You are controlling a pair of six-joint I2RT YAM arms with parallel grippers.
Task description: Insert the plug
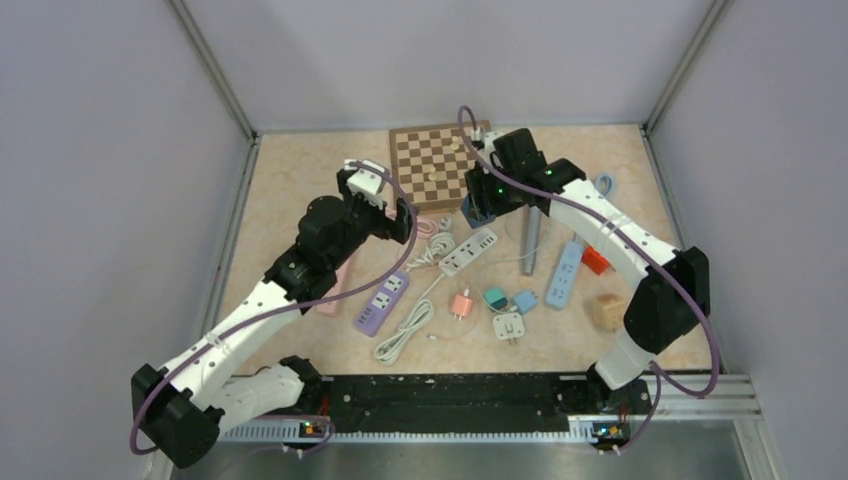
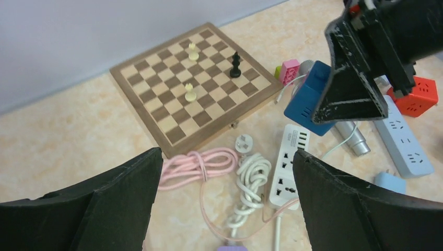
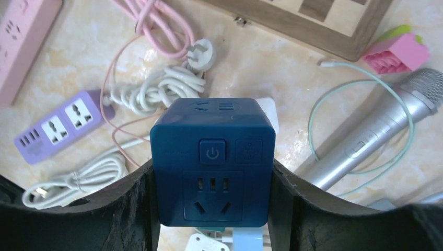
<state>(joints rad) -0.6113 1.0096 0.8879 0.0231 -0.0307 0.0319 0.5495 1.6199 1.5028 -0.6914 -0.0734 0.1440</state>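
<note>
While right jaws clamp blue socket cube (image 3: 213, 157) aloft, left arm (image 1: 330, 235) hovers, jaws released.

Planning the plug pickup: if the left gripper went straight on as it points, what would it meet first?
Most likely the white plug and the coiled white cord, lying beside the pink cable. The left gripper is open and aimed about there, but depth is hard to judge.

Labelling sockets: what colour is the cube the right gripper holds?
Dark blue cube socket; clearest in right wrist view.
</note>
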